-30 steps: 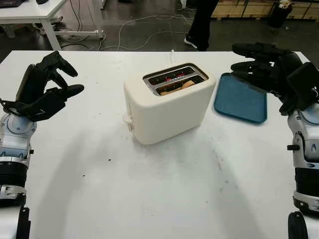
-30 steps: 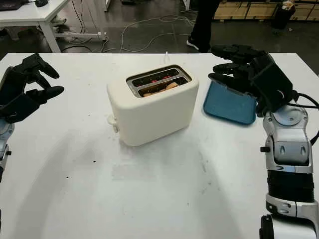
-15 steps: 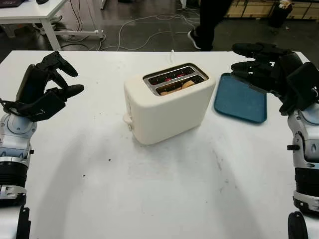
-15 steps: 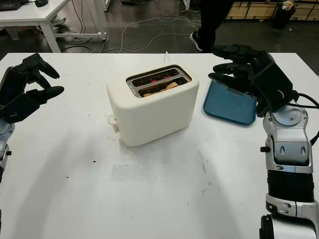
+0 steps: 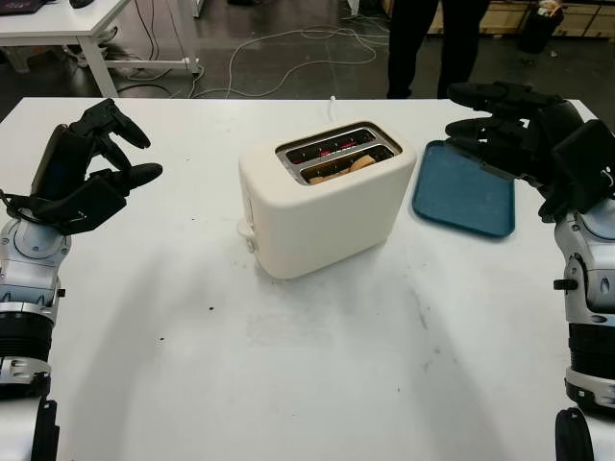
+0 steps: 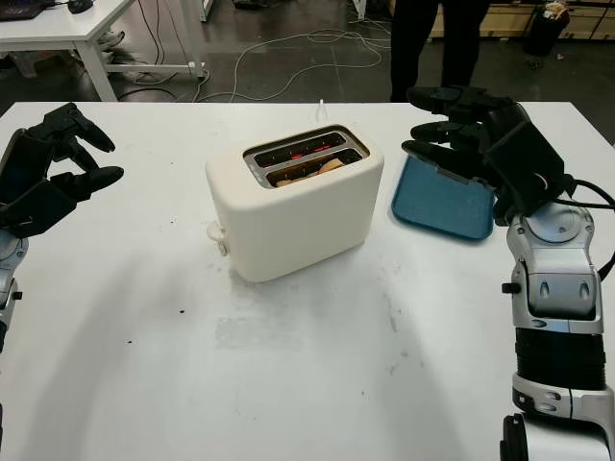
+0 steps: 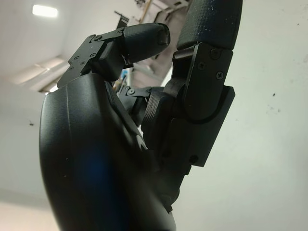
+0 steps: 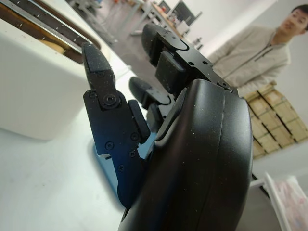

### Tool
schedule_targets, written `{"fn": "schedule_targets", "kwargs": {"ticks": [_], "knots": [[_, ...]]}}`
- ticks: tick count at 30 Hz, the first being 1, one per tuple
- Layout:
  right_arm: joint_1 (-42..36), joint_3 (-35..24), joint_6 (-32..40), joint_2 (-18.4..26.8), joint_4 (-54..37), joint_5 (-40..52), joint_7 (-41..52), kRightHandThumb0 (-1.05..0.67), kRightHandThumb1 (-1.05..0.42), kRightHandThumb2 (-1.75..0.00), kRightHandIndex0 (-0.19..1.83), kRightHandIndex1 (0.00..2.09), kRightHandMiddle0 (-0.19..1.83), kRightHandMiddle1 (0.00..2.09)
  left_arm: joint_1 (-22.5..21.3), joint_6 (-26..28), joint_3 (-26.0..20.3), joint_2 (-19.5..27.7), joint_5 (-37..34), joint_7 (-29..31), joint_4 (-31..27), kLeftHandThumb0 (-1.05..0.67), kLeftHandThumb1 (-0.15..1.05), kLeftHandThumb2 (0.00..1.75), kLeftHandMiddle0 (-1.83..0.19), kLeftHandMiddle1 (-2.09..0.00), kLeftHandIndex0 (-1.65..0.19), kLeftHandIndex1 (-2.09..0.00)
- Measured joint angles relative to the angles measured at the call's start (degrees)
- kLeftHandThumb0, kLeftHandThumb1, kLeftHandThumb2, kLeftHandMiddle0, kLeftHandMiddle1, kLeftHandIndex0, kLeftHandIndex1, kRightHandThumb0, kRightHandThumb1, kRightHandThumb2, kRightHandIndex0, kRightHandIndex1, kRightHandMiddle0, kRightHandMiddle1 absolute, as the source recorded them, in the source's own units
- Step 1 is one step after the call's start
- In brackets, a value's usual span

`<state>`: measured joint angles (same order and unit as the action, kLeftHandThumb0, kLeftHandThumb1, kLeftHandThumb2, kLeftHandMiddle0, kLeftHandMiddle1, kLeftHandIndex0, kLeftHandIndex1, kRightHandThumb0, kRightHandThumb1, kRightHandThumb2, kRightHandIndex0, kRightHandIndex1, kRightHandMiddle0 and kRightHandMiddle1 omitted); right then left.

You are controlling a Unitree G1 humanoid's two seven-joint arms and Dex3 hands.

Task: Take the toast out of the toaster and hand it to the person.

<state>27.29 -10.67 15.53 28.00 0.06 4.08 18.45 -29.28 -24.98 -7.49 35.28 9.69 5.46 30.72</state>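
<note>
White tabletop [image 5: 317,384] is set in a workshop room, with cables trailing over the dark floor behind it. Places are given from the toaster [image 5: 327,197], which stands cream and upright near the table's middle.

Change noted: the person [image 5: 437,43], seen stepping past beyond the toaster a second ago, is now stood squarely at the table's far edge, both legs planted behind and slightly right of the toaster. Both robot hands and the toaster are unmoved. Judged: the receiver is now in position, but the extraction is not yet begun.

Toast [image 5: 348,166] is seated low in the toaster's nearer slot, only its tan top edge showing; the farther slot shows a reddish glow inside.

Left hand [image 5: 91,173] is held well to the toaster's left, raised above the table, nearly closed and carrying nothing. Right hand [image 6: 471,130] is held to the toaster's right, above the blue tray [image 5: 466,200], open and also empty, fingers pointed toward the toaster.

Views compared: the head views give only the person's legs and the full layout. The right wrist view adds the person's upper body in a light zip jacket [image 8: 252,60], plus stacked cartons behind, and the toaster's slot rim seen close. The left wrist view gives the left hand's shell against bare table and ceiling light.
</note>
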Motion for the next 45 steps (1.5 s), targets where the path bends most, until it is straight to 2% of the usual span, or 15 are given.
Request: {"fn": "schedule_targets", "kwargs": {"ticks": [45], "knots": [[0.0,0.0,-0.2,-0.1,0.1,0.2,0.0,-0.35,-0.79,0.0,0.49,0.72,0.75,0.0,0.0,0.4,-0.2,0.0,0.0,0.0,-0.4,-1.05,0.92,0.2,-0.57,-1.63,-0.4,-1.59]]}}
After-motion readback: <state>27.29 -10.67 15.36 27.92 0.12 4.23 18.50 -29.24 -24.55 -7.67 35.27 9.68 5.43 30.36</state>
